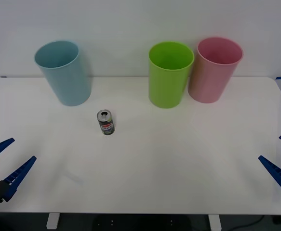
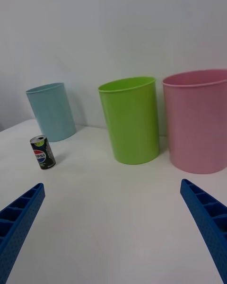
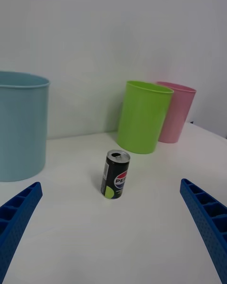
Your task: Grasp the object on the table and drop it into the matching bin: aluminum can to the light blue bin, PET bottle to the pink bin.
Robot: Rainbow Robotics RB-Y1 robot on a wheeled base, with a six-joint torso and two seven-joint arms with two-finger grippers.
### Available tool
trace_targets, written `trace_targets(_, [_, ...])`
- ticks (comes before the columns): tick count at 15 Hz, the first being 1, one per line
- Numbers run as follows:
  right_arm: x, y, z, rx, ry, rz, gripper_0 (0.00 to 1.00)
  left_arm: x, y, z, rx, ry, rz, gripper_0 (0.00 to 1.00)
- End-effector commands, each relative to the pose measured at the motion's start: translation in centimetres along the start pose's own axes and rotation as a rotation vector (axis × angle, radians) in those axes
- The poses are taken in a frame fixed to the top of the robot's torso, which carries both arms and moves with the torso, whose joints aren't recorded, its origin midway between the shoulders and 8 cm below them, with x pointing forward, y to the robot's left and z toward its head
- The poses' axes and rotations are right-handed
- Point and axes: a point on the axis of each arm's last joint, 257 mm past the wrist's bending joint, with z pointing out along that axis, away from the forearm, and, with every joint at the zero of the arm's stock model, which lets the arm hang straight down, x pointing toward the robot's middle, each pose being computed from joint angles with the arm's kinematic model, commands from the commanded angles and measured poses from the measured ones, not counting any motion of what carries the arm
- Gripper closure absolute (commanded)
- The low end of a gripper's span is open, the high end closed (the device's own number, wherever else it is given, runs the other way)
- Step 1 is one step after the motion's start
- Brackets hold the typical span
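front view: the aluminum can [image 1: 105, 122] stands upright on the white tabletop [image 1: 179, 163], its silver top with the open pull-tab hole facing up. taking the can as the landmark, the light blue bin [image 1: 64, 72] stands just behind it and to its left, the lime green bin [image 1: 169, 73] behind it and to its right, and the pink bin [image 1: 213, 69] farther right still, just beside the green one. the left claw [image 1: 9, 159] sits well in front of the can and to its left, at the tabletop's near left edge, fingers spread wide with nothing between them. the right claw [image 1: 280, 159] is far to the can's right, at the near right edge, likewise spread and empty.

right wrist view: the can [image 2: 42, 153] stands in front of the light blue bin [image 2: 51, 111], apart from it; the lime green bin [image 2: 130, 119] and pink bin [image 2: 197, 119] are off to the can's other side (whether those two touch is hard to tell). the right claw's blue ribbed fingers [image 2: 207, 222] are wide apart, holding nothing.

left wrist view: the can [image 3: 115, 174], logo showing, stands alone between the light blue bin [image 3: 21, 125] and the lime green bin [image 3: 143, 116], with the pink bin [image 3: 177, 111] partly behind the green one. the left claw's fingers [image 3: 16, 216] gape wide and empty, short of the can.
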Motion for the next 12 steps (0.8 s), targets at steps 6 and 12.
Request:
trace_targets(6, [0.0,0.0,0.0,0.000,0.000,0.000,0.00,2.7,0.3,1.9,-0.001,0.095,0.070,0.00])
trace_targets(12, [0.0,0.0,0.0,0.000,0.000,0.000,0.00,4.2,0.4,4.0,-0.029,0.118,0.048,0.00])
